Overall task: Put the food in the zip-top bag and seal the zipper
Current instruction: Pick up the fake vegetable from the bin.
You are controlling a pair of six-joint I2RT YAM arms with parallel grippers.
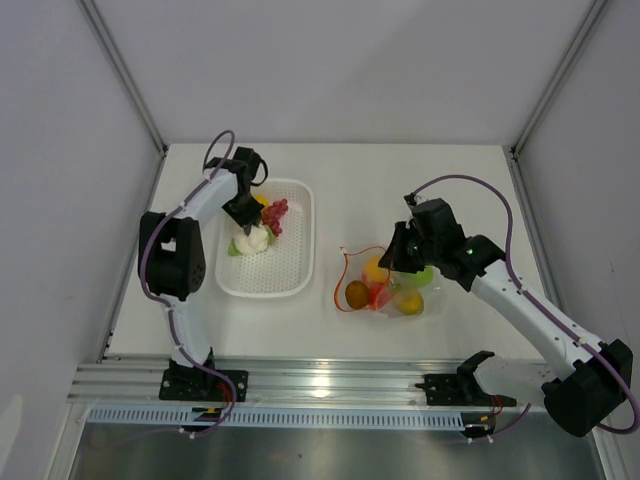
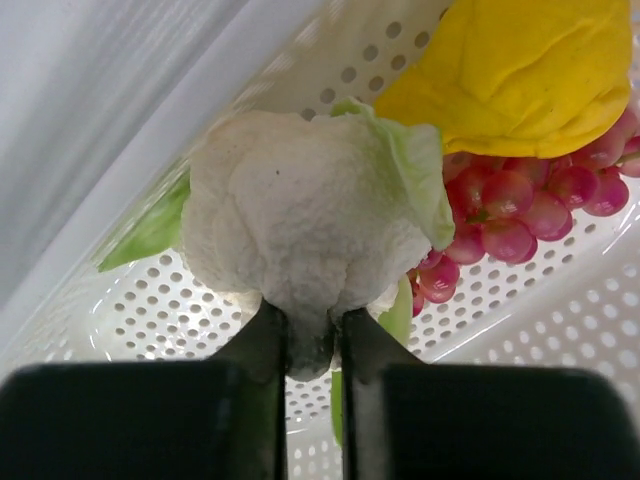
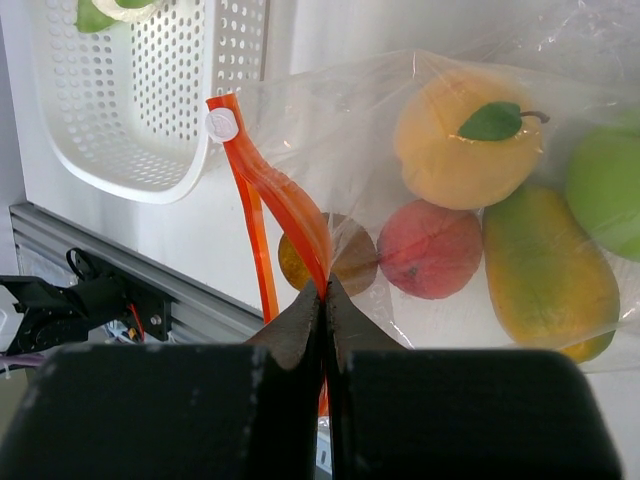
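The zip-top bag (image 3: 330,110) lies on the white counter (image 1: 400,190), to the right of a white perforated basket (image 1: 300,285) and apart from it. The bag is clear, crinkled film. Its zipper (image 3: 285,205), a thin orange-red strip with a small round white tab near one end, arches up in a loose loop at the mouth, which faces the basket. The right gripper (image 3: 325,300) is closed narrow, its black fingers pinching the strip and film at the mouth.

Through the plastic show a round yellow-orange fruit (image 3: 465,140) with a green leaf, a red peach (image 3: 430,248), a long yellow-green mango (image 3: 550,270), a green apple (image 3: 605,190) and a brownish round piece (image 3: 350,262) partly behind the strip.

The rest of the food is in the basket. The left gripper (image 2: 315,335) is clamped narrow on the base of the cauliflower (image 2: 300,220), which is lumpy, matte white and has pale green leaves. Whether the cauliflower rests on the basket floor cannot be told. Glossy purple-red grapes (image 2: 510,220) press against its side, and a creased yellow fruit (image 2: 520,70) lies against the grapes. The basket's holed wall runs close along the cauliflower's other side. A ribbed metal rail (image 1: 330,380) borders the counter's near edge.
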